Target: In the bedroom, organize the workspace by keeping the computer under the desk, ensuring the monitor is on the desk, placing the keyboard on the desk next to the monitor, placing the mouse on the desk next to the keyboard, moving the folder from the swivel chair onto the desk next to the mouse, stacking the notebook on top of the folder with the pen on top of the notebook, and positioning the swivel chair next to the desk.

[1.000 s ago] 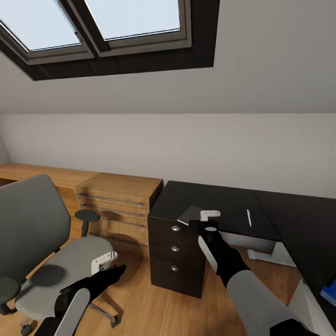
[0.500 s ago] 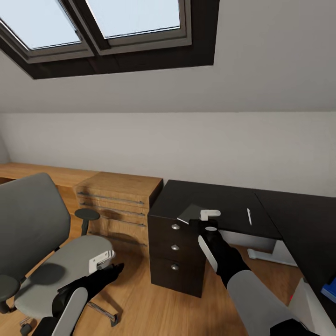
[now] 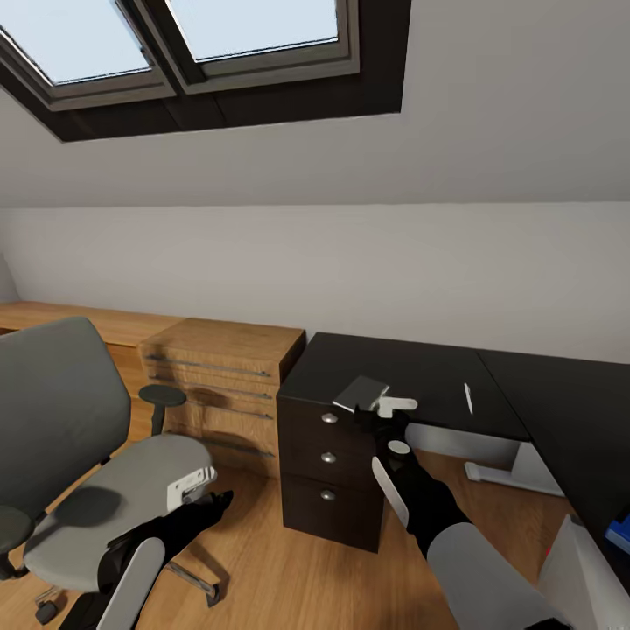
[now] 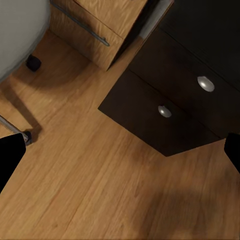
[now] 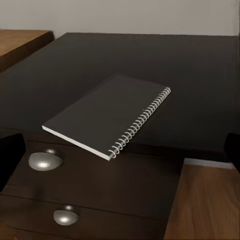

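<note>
Right gripper is held with jaws spread just before the notebook, which lies on the desk above the drawers. Left gripper is held open beside the swivel chair.

My right gripper covers the near corner of the notebook at the desk's front edge. The folder is only a blue sliver cut by the picture's right edge. The swivel chair loses its back at the left edge. The pen is too small for detail.
</note>
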Robot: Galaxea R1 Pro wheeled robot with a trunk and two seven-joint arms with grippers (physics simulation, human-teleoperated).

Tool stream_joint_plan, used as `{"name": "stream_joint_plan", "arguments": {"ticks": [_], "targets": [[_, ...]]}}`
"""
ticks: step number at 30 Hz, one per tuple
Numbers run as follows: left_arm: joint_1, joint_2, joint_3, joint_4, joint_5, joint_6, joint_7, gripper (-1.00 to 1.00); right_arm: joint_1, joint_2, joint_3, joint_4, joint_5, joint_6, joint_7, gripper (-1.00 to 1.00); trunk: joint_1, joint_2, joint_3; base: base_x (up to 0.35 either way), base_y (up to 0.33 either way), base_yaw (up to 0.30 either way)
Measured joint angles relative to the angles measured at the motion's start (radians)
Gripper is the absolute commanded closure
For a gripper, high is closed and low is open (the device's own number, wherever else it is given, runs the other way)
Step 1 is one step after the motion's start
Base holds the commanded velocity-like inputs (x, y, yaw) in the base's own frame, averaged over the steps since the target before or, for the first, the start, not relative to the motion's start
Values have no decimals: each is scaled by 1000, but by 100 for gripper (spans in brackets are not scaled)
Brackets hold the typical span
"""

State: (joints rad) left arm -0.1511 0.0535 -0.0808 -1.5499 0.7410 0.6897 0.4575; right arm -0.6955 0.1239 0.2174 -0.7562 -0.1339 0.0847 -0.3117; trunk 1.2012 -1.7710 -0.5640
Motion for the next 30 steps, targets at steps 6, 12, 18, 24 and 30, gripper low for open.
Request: {"name": "stream_joint_plan", "arguments": {"ticks": [6,12,18,24,30], "targets": [[0,-1,0,-2,0,0,0,-100,9,0,-1,0,-1,-95,-3,-100,23,-42,-19,0,0,0],[0,-1,0,-3,0,0,0,-100,11,-1,-2,-1,-24,-132,-4,-100,46,-84,-38,0,0,0],[0,-1,0,-3,0,0,0,-100,12,-3,-5,-3,-77,-143,-4,-100,69,-126,-56,0,0,0],[0,-1,0,-3,0,0,0,-100,12,-4,-18,-3,-133,-145,-4,-100,92,-168,-75,0,0,0],[0,-1,-1,-3,-1,0,0,-100,12,-12,-37,-3,-223,-146,-3,-100,115,-210,-94,0,0,0]]}}
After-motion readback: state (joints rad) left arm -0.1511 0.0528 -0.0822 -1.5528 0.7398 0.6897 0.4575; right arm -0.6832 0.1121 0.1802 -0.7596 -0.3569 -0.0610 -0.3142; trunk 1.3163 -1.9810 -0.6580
